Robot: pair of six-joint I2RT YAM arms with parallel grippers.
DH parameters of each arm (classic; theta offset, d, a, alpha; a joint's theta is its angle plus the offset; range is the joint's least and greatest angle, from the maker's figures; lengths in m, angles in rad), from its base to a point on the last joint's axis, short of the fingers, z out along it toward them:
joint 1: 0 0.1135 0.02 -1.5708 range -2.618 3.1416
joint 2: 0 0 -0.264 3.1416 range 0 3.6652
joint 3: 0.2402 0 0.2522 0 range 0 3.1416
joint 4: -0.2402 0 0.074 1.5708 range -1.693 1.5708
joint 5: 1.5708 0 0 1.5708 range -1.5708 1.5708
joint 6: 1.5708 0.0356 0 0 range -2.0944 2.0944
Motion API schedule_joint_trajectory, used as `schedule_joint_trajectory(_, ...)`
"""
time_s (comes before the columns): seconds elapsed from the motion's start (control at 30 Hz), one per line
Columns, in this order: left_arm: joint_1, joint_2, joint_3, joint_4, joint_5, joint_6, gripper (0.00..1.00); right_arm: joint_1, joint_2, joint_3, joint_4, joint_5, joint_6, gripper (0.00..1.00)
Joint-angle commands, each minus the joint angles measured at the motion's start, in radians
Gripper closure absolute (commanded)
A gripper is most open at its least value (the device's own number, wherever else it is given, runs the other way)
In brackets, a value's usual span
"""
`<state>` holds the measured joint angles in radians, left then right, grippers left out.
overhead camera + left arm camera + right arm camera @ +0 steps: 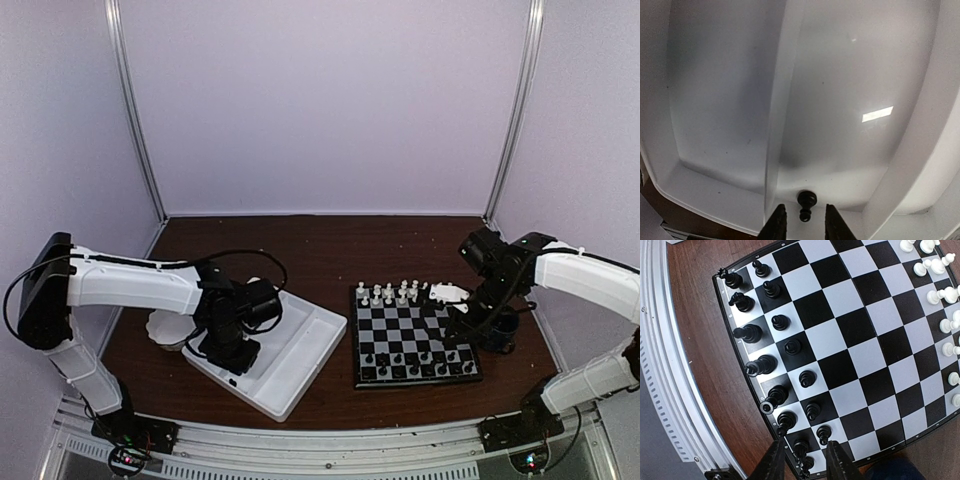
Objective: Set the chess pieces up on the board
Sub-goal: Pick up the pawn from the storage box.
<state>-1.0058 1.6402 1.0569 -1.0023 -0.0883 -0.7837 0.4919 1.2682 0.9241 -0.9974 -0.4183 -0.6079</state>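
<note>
Pickup step: left gripper (804,209), fingers (777,226) narrowly parted, is hovering above a black pawn (806,199) in the tray (865,75); right gripper (804,449) is hovering part-open over the board (840,340); next, probably pinch and lift.

White chessmen (932,266) partly beyond frame edge

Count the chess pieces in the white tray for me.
1: a black piece by the end wall of one tray compartment. Others may be hidden under the left arm.
</note>
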Motion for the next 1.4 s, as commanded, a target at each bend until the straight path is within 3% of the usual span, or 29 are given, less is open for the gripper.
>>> schedule_joint_trajectory(0.0, -0.026, 0.029, 0.03, -0.025, -0.065, -0.189, 0.7, -0.001, -0.03, 0.004, -0.001, -0.024, -0.019, 0.69)
schedule_joint_trajectory(0.3, -0.053, 0.118, 0.055, -0.046, -0.018, -0.237, 0.73, 0.0, -0.032, 0.009, -0.014, -0.047, -0.029, 0.7)
schedule_joint_trajectory(0.87, -0.093, 0.132, 0.081, -0.185, -0.034, -0.24, 0.76, 0.004, -0.014, 0.009, -0.011, -0.044, -0.027, 0.7)
schedule_joint_trajectory(1.13, -0.091, 0.155, 0.092, -0.174, -0.025, -0.218, 0.92, 0.003, -0.013, 0.009, -0.008, -0.037, -0.024, 0.71)
schedule_joint_trajectory(1.37, -0.078, 0.117, 0.148, -0.205, -0.084, -0.179, 0.99, 0.004, -0.017, 0.007, -0.008, -0.033, -0.023, 0.71)
